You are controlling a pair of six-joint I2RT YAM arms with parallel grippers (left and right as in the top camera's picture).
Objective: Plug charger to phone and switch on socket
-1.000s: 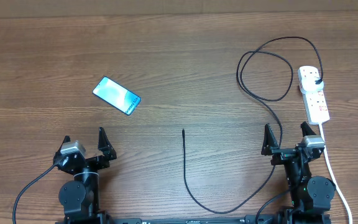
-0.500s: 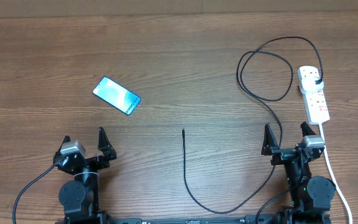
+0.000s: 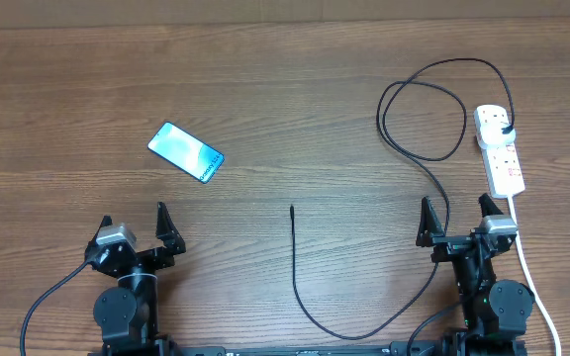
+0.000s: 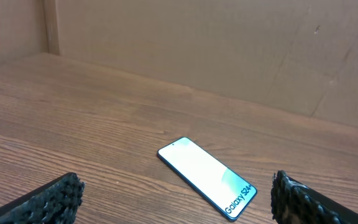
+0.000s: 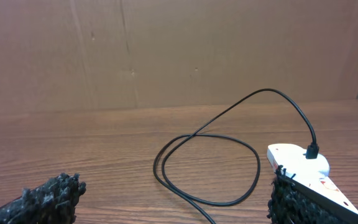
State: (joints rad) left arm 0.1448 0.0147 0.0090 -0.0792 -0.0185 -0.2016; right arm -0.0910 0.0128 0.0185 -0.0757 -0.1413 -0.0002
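The phone (image 3: 186, 151) lies flat and skewed on the table's left half, its cyan screen up; the left wrist view has the phone (image 4: 207, 177) ahead between the fingers. The charger (image 3: 424, 148) loops from its black plug in the socket (image 3: 500, 148) down and round to a straight tip (image 3: 292, 210) at mid-table. The charger's loop (image 5: 207, 168) and the socket (image 5: 303, 171) also appear in the right wrist view. My left gripper (image 3: 134, 223) stands open near the front edge, below the phone. My right gripper (image 3: 456, 214) stands open just below the socket, empty.
The socket's white cord (image 3: 532, 277) runs down the right side past the right arm. A brown cardboard wall (image 4: 229, 43) bounds the far side of the wooden table (image 3: 285, 89).
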